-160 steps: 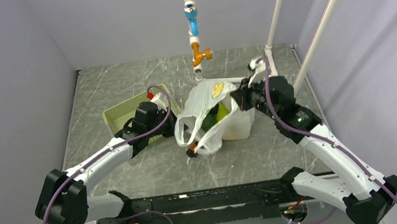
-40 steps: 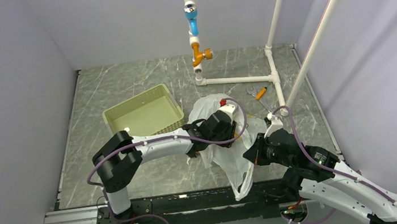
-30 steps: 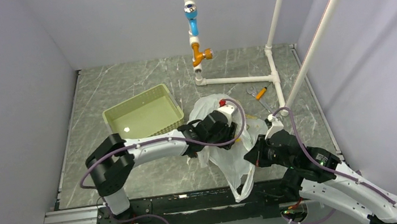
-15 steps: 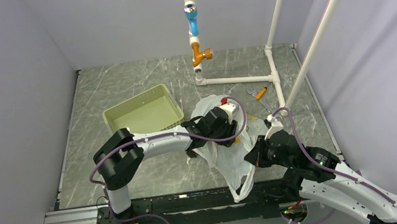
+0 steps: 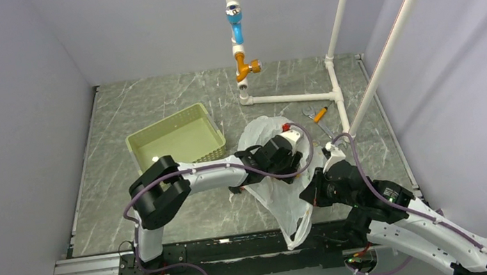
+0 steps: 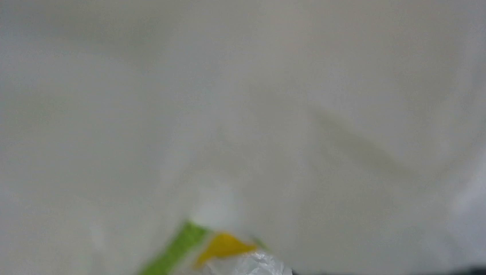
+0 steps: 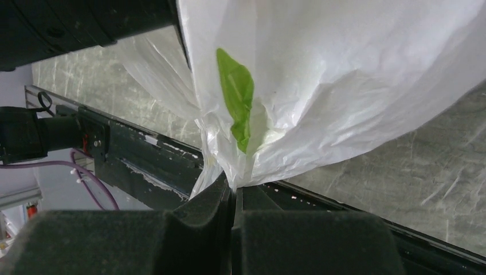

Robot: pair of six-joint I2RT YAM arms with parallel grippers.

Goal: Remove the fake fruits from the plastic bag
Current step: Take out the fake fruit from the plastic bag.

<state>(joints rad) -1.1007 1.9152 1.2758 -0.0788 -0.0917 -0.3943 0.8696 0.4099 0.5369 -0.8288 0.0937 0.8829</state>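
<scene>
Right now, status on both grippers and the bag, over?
Right gripper shut on plastic bag. Left gripper inside bag, jaws hidden. Fake fruits out of sight.

Open counter (image 5: 151, 96) is found across the upper left of the top view, behind the pale green basket (image 5: 164, 121), and down the left edge. The middle is blocked by the plastic bag (image 5: 284, 206), which is stretched from the centre towards the lower rail (image 5: 240, 246). The left arm (image 5: 203, 174) is laid across to the bag from the left, and the lower right is closed off by the right arm (image 5: 381, 198). The upper right is fenced by white pipes (image 5: 288, 97), with a small orange-handled tool (image 5: 320, 114) lying in their corner. The left wrist view is filled by blurred bag film. In the right wrist view, bare counter is seen beneath the bag at lower right.
</scene>
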